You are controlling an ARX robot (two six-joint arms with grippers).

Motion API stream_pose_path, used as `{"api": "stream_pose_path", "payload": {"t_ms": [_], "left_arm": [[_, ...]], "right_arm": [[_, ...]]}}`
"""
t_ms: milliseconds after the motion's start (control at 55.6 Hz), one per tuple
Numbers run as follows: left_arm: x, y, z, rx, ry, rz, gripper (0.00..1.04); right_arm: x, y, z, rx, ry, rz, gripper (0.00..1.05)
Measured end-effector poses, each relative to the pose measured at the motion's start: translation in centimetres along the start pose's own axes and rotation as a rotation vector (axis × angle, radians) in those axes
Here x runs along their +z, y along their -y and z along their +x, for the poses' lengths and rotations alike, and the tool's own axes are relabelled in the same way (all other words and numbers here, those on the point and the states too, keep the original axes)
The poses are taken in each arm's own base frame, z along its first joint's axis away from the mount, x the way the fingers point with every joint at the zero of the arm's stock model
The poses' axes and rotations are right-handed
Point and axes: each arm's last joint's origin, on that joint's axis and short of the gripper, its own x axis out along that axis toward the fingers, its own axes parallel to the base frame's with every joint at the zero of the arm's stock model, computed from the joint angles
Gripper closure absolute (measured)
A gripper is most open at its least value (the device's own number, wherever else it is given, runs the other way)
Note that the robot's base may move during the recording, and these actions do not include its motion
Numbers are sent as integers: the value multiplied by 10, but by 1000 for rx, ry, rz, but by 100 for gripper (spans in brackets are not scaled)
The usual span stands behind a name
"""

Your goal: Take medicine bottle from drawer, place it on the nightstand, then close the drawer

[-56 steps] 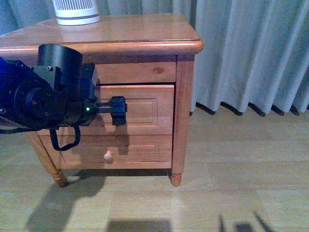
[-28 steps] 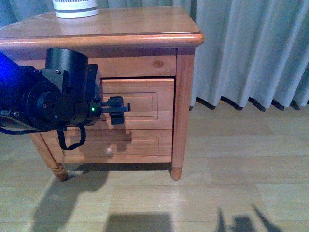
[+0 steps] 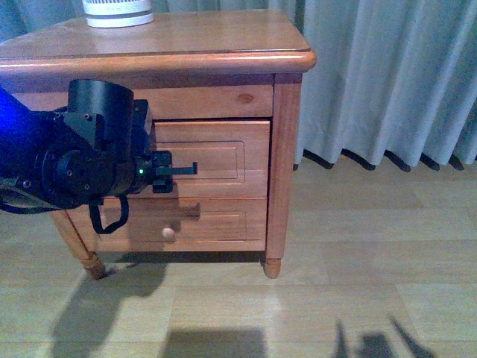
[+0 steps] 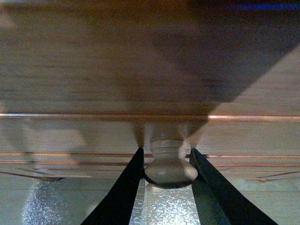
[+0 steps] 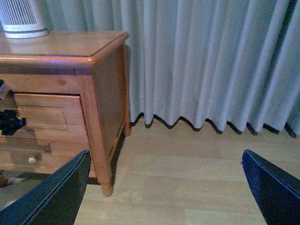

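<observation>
At 9 o'clock in front view, left gripper pinched the drawer knob. Drawer was still shut, medicine bottle unseen. Risk: an off-axis pull slips the round knob out. Right gripper gaped wide.

The front camera, set on the robot's body, looks slightly down at the front of the nightstand from a short way off, with the left arm filling its near left. The left wrist camera sits hard against the drawer, its knob clasped between the dark fingers of the left pincer. The right wrist camera stands back and to the side, facing the nightstand's corner, curtain and floor past the widely parted right pincer. Front and right wrist views share nightstand, curtain and floor; front and left wrist views share the drawer front
</observation>
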Motion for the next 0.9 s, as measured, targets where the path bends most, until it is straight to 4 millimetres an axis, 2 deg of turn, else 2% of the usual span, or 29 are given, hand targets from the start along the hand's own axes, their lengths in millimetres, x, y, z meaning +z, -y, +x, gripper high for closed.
{"api": "stream_pose_path", "payload": {"t_ms": [72, 216, 594, 900], "left_arm": [[-6, -1, -5, -4, 11, 1, 79], [-20, 1, -26, -10, -1, 14, 79], [-70, 2, -105, -39, -42, -2, 79], [-99, 2, -157, -66, -82, -30, 79]], "right_arm": [[0, 0, 0, 0, 0, 0, 7], [0, 0, 0, 0, 0, 0, 7], [0, 0, 0, 0, 0, 0, 7], [0, 0, 0, 0, 0, 0, 7]]}}
